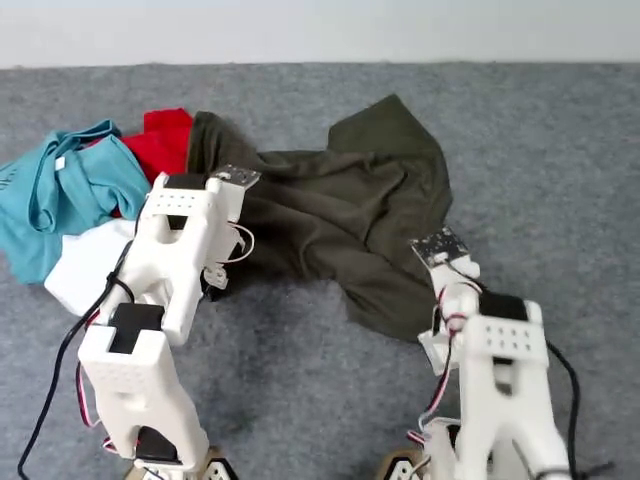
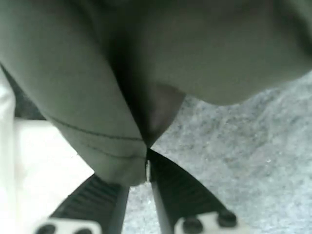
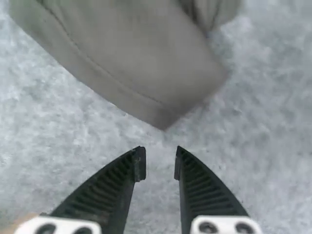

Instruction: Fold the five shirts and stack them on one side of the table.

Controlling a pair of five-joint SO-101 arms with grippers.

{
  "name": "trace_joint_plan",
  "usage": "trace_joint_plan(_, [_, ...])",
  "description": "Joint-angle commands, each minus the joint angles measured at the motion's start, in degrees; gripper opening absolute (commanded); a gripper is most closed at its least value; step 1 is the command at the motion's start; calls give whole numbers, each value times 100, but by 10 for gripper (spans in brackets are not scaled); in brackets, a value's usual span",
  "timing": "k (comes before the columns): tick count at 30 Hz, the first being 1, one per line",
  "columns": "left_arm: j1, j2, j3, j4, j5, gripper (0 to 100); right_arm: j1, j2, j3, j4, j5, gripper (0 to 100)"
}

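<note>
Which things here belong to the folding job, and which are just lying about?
Job: green shirt, pinched in the left gripper; teal shirt; red shirt; white shirt; open right gripper.
Not the job: grey table cover; white wall.

The left arm (image 1: 165, 290) stands at about 7 o'clock in the high view and leans forward toward 1 o'clock with its wrist bent down. The left gripper (image 2: 147, 157) has its fingertips pressed together on a fold of the olive shirt (image 2: 97, 97). The right arm (image 1: 500, 370) stands at about 5 o'clock and leans toward 11 o'clock, wrist tipped down, and the right gripper (image 3: 158, 163) points downward with its jaws a little apart.
</note>
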Motion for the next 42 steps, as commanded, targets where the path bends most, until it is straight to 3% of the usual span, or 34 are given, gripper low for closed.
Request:
trace_joint_plan(1, [-26, -88, -207, 35, 0, 13, -312, 646, -536, -110, -97, 152])
trace_joint_plan(8, [-26, -44, -207, 35, -9, 13, -382, 1323, -1336, -127, -105, 151])
trace_joint_plan(23, [-35, -44, -207, 35, -9, 13, -391, 2571, -1336, -708, -97, 147])
trace_joint_plan(26, [-35, -44, -207, 35, -9, 13, -409, 2589, -1336, -716, -53, 84])
trace_joint_plan(29, [-35, -44, -207, 35, -9, 13, -400, 2536, -1354, -673, 211, 8])
trace_joint_plan(38, [-35, -97, -233, 79, 9, 13, -374, 1182, -1424, 22, 642, 9])
trace_joint_plan(42, [-44, -105, -497, 554, 9, 13, -374, 84, -1855, 673, 642, 9])
